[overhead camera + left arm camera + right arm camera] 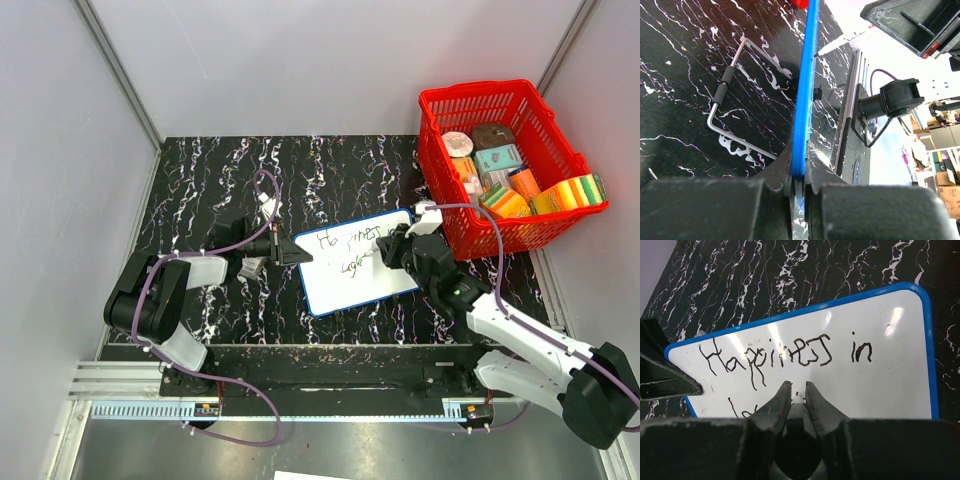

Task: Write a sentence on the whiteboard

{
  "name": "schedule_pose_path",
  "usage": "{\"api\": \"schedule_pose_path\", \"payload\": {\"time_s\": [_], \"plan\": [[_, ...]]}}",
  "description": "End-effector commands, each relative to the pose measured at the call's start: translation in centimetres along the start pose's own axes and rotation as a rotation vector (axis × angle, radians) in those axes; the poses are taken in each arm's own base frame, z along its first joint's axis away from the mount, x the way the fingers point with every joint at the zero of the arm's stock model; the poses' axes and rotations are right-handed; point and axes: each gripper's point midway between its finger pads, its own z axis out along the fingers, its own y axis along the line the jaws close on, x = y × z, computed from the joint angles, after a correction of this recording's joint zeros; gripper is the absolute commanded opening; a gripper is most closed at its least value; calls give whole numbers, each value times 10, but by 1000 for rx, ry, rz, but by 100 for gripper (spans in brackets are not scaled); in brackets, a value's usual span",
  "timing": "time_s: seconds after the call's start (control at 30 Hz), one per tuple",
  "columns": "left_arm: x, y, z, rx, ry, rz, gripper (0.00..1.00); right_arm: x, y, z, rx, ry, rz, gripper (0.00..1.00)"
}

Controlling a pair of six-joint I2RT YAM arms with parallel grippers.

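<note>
Right wrist: right end effector (796, 386) pinches a marker (797, 415) over the whiteboard (885, 390), below the sentence's (770, 356) top line.

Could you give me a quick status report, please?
Left gripper shut on whiteboard rim. Right gripper shut on marker. Sentence reads "Happiness in", second line begun. Nothing blocking.

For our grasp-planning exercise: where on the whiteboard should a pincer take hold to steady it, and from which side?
The blue rim at the left end of the whiteboard, from the left. The board is flat and thin, so only its edge fits between jaws; the left pincer is shut there, clear of the sentence.
</note>
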Motion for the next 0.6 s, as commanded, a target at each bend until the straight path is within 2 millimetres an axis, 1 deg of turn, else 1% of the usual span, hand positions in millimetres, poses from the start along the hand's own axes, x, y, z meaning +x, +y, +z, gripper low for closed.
{"api": "schedule_pose_path", "payload": {"time_s": [0.0, 0.17, 0.57], "plan": [[-7, 22, 2, -106, -36, 108, 0, 7, -4, -3, -2, 15, 11, 0], [-7, 22, 2, -106, -36, 108, 0, 18, -6, -3, 1, 47, 13, 0], [-6, 22, 2, -105, -34, 107, 0, 31, -13, -8, 9, 90, -4, 0]]}}
